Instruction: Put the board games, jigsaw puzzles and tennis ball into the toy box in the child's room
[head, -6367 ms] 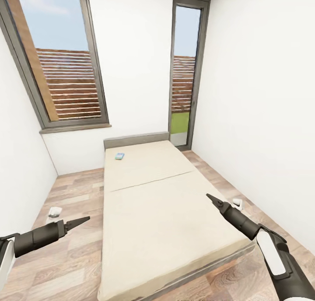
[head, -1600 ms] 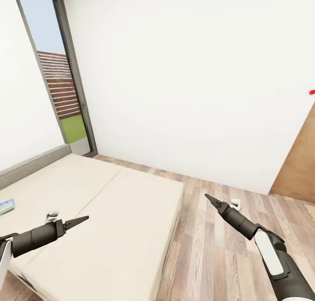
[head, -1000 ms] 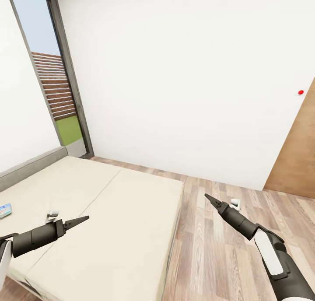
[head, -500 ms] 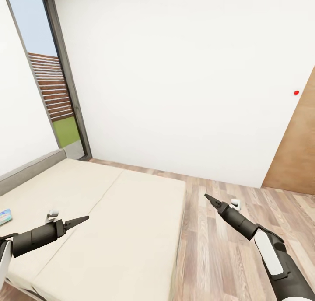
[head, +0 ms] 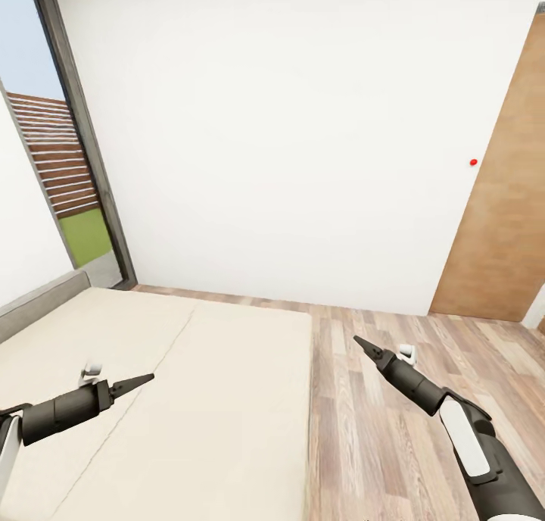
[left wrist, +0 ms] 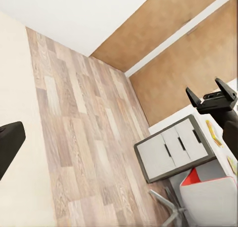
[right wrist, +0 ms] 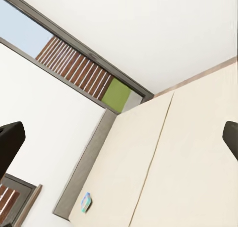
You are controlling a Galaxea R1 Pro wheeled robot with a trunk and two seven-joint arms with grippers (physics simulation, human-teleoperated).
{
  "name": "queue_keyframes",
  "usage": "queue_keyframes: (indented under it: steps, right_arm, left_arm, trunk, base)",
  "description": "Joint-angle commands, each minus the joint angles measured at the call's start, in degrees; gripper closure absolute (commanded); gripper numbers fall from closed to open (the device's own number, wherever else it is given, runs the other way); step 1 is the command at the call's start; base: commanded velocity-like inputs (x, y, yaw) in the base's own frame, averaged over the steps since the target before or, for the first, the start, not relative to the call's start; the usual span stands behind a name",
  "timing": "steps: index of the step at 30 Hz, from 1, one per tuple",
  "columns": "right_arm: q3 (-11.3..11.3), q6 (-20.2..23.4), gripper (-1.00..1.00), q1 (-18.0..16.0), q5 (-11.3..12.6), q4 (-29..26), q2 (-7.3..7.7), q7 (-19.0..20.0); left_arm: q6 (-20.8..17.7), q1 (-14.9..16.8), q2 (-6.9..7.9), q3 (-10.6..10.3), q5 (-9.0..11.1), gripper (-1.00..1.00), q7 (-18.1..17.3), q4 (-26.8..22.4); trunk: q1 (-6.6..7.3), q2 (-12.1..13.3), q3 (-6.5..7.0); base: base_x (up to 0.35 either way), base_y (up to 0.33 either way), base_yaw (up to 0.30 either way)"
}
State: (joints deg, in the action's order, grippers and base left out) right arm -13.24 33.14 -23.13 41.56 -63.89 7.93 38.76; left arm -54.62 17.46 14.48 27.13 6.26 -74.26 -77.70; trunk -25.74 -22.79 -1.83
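Head view has me facing a blank wall, both grippers, left (head: pixel 148 377) and right (head: pixel 359 342), open and empty; I risk overlooking the blue board game (right wrist: pixel 86 201) near the bed's (head: pixel 227 400) headboard.

Bed (head: pixel 189 400) fills lower left of head view, headboard (head: pixel 38 309) at far left against wall. Window (head: pixel 68 173) stands behind headboard, in left corner. Floor (head: pixel 378 400) runs right of bed. Door (head: pixel 503 203) far right on back wall. Left gripper (head: pixel 140 381) hangs over bed; right gripper (head: pixel 362 346) over floor beside bed edge. In right wrist view, board game (right wrist: pixel 86 202) lies on bed near headboard. In left wrist view, drawer cabinet (left wrist: pixel 173 152) stands on floor, chair (left wrist: pixel 208 197) next to it.
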Motion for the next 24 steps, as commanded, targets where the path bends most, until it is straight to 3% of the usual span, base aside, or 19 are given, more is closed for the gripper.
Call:
queue_keyframes:
  steps: [1,9,24]
  right_arm:
    - [-0.07,0.43,-1.00,-0.07,0.30,0.00,-0.02,0.02]
    - [-0.11,0.43,-1.00,-0.07,0.30,-0.05,0.01,0.07]
    - [-0.12,0.43,-1.00,-0.07,0.37,-0.09,-0.02,0.09]
  left_arm:
    - [-0.47,0.03,0.02,0.03,0.15,-1.00,-0.09,0.03]
    - [-0.48,0.03,0.02,0.03,0.17,-1.00,-0.13,0.02]
    - [-0.48,0.03,0.02,0.03,0.18,-1.00,-0.17,0.01]
  trunk:
    - [-0.04,-0.13,-0.08]
    - [-0.04,-0.13,0.29]
    - [-0.04,-0.13,0.35]
  base:
    - [0.000,0.285,-0.226]
    - [0.000,0.286,-0.189]
    - [0.000,0.287,-0.015]
